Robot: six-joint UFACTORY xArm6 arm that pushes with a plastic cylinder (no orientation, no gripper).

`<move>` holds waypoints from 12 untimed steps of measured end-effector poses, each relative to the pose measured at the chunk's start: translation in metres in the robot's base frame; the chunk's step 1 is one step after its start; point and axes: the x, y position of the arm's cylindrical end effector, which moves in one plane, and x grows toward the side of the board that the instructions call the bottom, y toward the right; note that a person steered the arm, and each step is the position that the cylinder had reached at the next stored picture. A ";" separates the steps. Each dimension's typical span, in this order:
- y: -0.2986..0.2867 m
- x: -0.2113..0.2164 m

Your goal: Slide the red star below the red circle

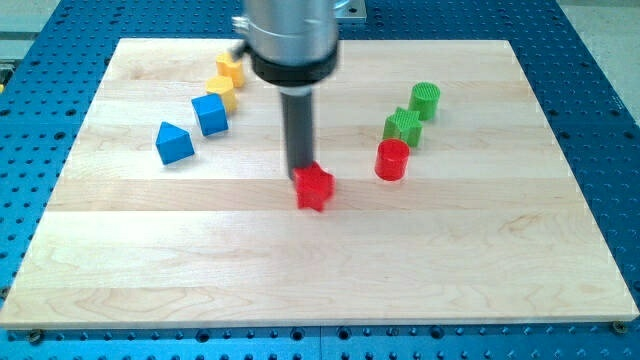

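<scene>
The red star [314,188] lies near the middle of the wooden board [320,260]. The red circle [392,160], a short red cylinder, stands to the star's right and a little higher in the view. My tip [301,172] is at the star's upper left edge, touching or nearly touching it. The dark rod rises from there to the silver arm body at the view's top.
A green star [404,126] and a green cylinder [425,101] sit just above the red circle. At the upper left are a blue triangular block [173,143], a blue cube [210,114], and two yellow blocks [222,92] [230,69]. Blue perforated table surrounds the board.
</scene>
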 end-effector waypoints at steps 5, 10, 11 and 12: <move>-0.004 0.032; 0.070 0.056; 0.084 0.072; 0.151 0.071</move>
